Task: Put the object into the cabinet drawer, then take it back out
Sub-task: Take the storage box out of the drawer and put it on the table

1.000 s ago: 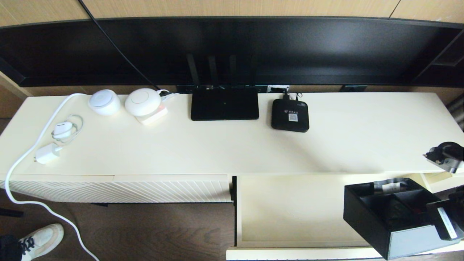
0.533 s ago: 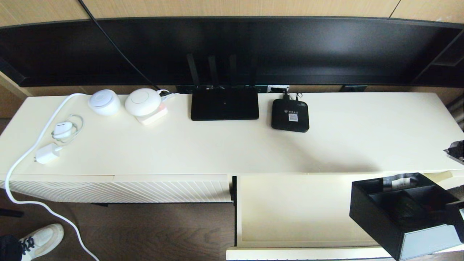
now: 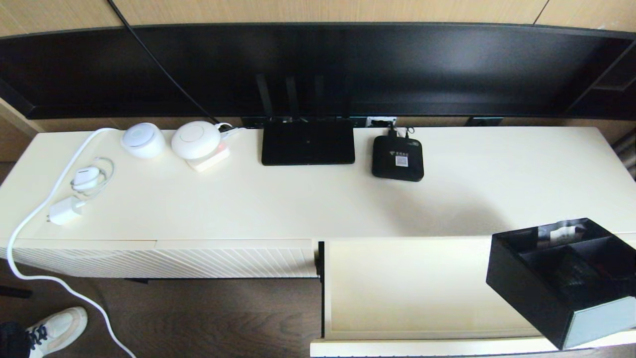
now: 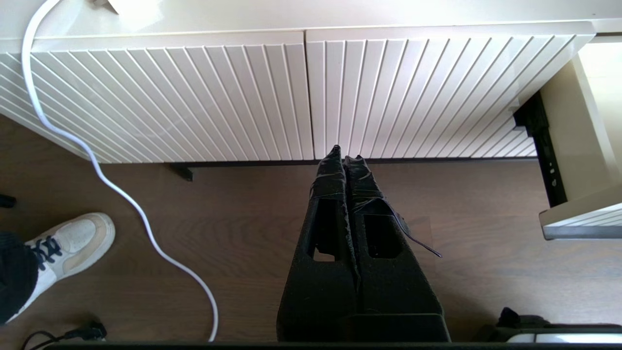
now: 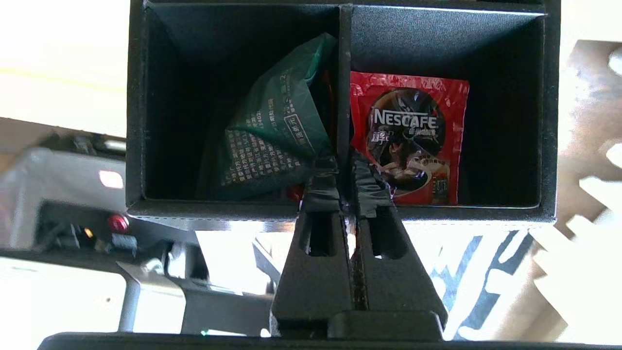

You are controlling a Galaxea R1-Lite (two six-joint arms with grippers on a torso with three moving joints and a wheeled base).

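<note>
Black rectangular open-top organizer box [image 3: 556,278] hangs tilted above the right end of the pulled-out wide cream cabinet drawer [image 3: 407,288], clear of the plain cream interior. In the head view three compartments show: one long at the far side holding a white item, and two square ones nearer. From the right wrist view, one square compartment holds a green foil packet [image 5: 272,141] and, it seems, something red tucked under it; the other holds one red Nescafe sachet [image 5: 410,136]. The right gripper [image 5: 346,167] has its two black taped fingers pinched tight on the thin divider wall between those two compartments, carrying the box. The left gripper [image 4: 346,153] is parked high over the brown wood floor in front of the ribbed cream front panel [image 4: 194,97], its fingers pressed together on nothing. On the cream cabinet top [image 3: 472,199] sit one flat black router [image 3: 308,143] with antennas and one small black set-top box [image 3: 397,158].
</note>
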